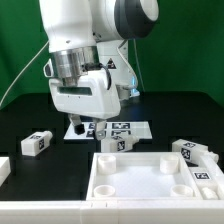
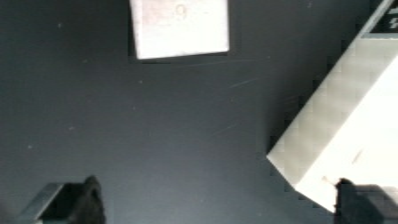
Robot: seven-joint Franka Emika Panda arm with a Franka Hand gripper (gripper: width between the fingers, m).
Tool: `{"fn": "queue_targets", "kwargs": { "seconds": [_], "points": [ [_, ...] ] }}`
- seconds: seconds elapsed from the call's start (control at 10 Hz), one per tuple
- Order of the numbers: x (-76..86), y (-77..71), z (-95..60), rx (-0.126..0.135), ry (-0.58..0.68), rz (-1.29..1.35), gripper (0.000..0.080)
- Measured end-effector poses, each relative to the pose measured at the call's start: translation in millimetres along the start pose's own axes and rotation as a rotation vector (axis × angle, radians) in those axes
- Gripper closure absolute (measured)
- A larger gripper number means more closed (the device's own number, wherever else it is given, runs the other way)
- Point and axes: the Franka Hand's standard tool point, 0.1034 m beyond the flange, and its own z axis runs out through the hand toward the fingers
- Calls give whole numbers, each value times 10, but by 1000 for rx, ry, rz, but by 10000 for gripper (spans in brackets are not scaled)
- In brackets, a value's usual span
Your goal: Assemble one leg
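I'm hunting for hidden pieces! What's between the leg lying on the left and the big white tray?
Just bare black table. In the exterior view, nothing lies between that leg on the view's left and the tray.

Table (image 1: 25,120): black; in the wrist view, dark with faint pale scratches. Backdrop (image 1: 190,60): green. Arm (image 1: 75,30): white, dark grey joint cap. Leg (image 1: 37,143): white, black-and-white square tags; other legs the same. Panel (image 1: 135,185): plain white. Marker board (image 1: 138,128): white, black square tags. Cable (image 1: 22,75): black. Gripper (image 2: 217,200) fingers (image 2: 71,203): silver-grey with black tips.
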Motion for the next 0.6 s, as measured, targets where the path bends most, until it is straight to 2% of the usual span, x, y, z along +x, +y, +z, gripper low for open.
{"fn": "queue_targets", "kwargs": {
  "seconds": [0.2, 0.3, 0.5, 0.6],
  "points": [
    [3, 9, 1, -3, -14, -4, 150],
    [14, 65, 6, -1, -36, -52, 150],
    [-112, 69, -2, -4, -208, -121, 150],
    [-138, 70, 0, 31, -296, -176, 150]
  ]
}}
